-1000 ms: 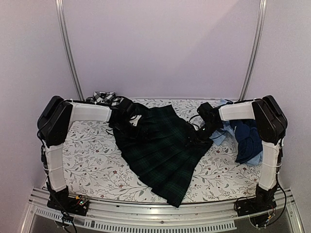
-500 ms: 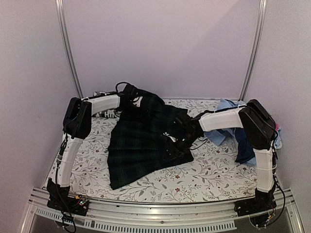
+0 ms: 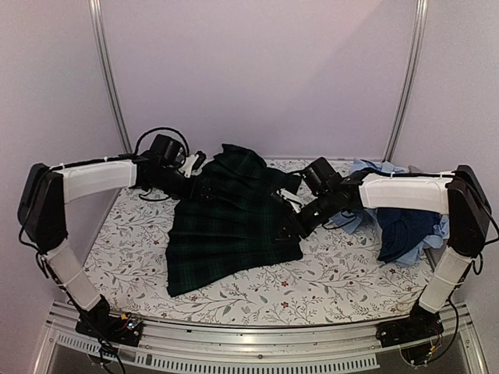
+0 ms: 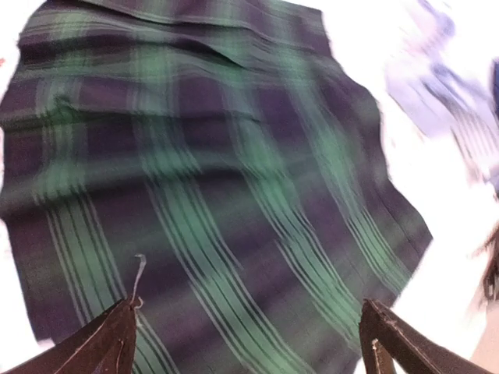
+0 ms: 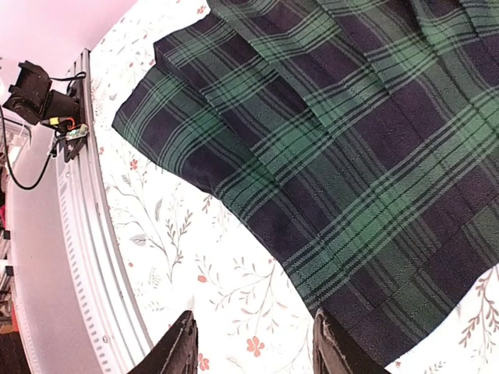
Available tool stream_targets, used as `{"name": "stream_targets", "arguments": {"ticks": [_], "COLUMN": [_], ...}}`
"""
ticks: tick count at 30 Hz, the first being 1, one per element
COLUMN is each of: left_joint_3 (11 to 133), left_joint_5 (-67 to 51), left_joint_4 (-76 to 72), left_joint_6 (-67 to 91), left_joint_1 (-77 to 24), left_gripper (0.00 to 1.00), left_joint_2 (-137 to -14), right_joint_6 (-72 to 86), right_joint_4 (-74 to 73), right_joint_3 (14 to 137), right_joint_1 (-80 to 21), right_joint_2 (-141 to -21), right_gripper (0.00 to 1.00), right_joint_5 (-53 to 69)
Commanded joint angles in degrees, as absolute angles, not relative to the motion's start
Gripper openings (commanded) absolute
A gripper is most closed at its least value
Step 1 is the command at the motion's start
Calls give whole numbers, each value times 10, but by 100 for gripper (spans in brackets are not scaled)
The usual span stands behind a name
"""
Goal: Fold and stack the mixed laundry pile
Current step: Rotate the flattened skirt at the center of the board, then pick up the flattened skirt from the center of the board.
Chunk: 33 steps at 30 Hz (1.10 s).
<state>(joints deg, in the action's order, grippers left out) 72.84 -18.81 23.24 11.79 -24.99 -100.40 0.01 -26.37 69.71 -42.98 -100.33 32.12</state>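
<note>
Though top view hides jaws, wrist views show left end effector (image 4: 249,305), right end effector (image 5: 253,315) open, empty, at plaid garment (image 3: 230,230).

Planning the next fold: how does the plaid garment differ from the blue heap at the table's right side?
The plaid garment lies spread mostly flat mid-table; the blue heap sits bunched at the right edge. The plaid garment is one dark green-navy checked piece; the blue heap mixes plain navy and light blue cloth. Both are soft cloth on the floral covering.
</note>
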Motion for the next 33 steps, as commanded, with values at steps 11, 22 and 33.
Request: {"name": "stream_targets", "arguments": {"ticks": [11,22,33], "left_joint_3": [382,377,396], "left_joint_5": [-89,-51,-1], "left_joint_4": [156,208,282], "left_joint_6": [176,211,271], "left_joint_1": [-489,-575,-608], "left_gripper": [75,71,71], "left_joint_2": [-726,-767,-814], "right_joint_6": [-225,-254,-245], "right_joint_4": [-184,-151,-160], "right_joint_3": [567,565,582], "right_joint_1": [-469,-484,-511], "right_joint_2": [-948,-1027,-1105], "right_gripper": [45,42,22], "right_joint_5": [174,147,62]}}
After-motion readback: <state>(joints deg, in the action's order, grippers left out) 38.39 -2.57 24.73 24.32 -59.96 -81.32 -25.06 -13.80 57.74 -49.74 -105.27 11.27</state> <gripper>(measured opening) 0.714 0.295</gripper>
